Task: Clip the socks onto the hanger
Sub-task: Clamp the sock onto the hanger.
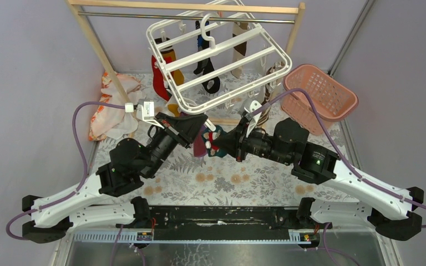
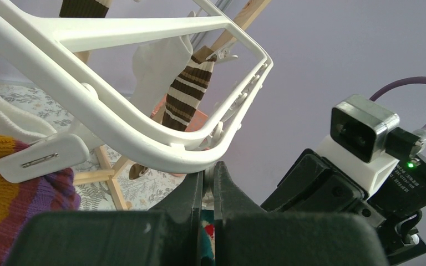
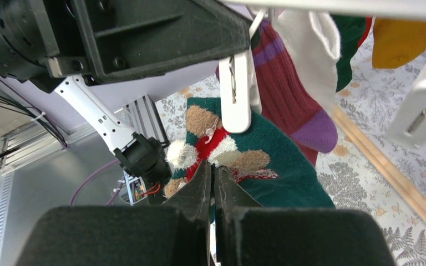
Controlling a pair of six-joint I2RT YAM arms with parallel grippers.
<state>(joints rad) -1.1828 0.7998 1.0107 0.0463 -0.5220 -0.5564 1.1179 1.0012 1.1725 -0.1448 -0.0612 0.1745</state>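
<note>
The white hanger (image 1: 222, 58) hangs from the rack rod with several socks clipped on, among them a red one (image 1: 158, 72) and a black one (image 1: 208, 69). My left gripper (image 1: 206, 126) is under its near edge, shut on the top of a white clip (image 3: 236, 94); in the left wrist view (image 2: 209, 169) it sits just below the frame (image 2: 116, 119). My right gripper (image 3: 212, 166) is shut on a teal sock (image 3: 277, 160) with a bear and red-and-white trim, holding it against the clip's lower end. A maroon-and-purple sock (image 3: 288, 83) hangs just behind.
A wooden rack (image 1: 97, 41) with a metal rod carries the hanger. A pink lattice basket (image 1: 321, 94) stands at the back right. An orange-and-white cloth (image 1: 111, 105) lies at the back left. A brown-striped sock (image 2: 186, 94) and a white sock (image 2: 155, 66) hang at the far side.
</note>
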